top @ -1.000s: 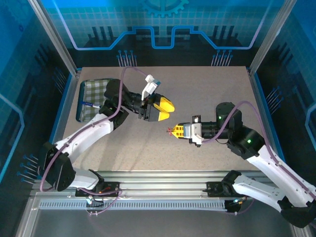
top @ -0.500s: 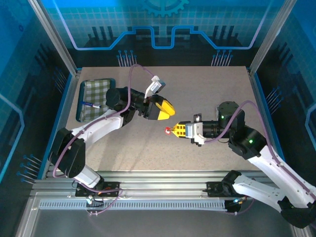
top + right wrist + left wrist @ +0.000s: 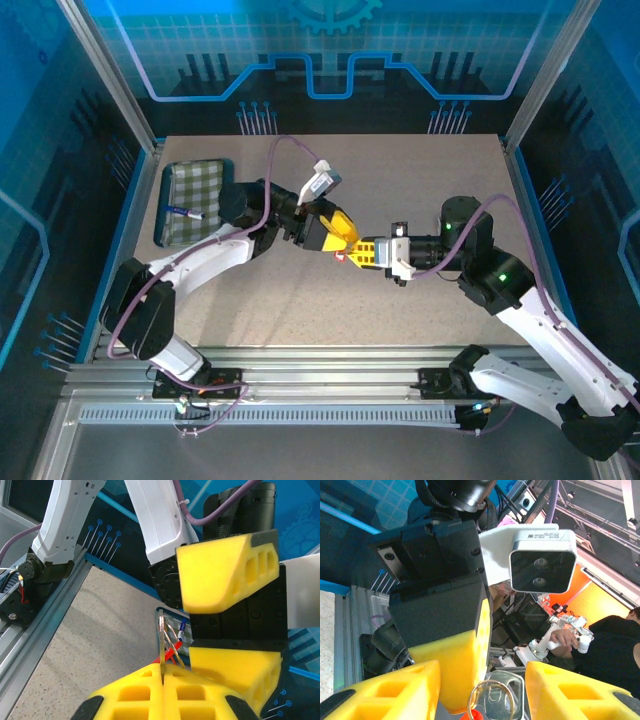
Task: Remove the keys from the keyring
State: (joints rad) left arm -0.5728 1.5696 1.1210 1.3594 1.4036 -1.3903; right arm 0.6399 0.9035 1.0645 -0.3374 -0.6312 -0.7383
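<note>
Key [image 3: 506, 695] sits edge-on in the right tool [image 3: 162, 677], fingers pressed together on it, red keyring [image 3: 170, 656] touching at the tips. Left tool [image 3: 482, 690] is spread, straddling the key above the worktop [image 3: 280, 300].

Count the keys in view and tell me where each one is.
1. The key is clamped edge-on in the right gripper. Its head shows between the open fingers of the left gripper, behind a metal ring. More keys may be hidden behind it.
</note>
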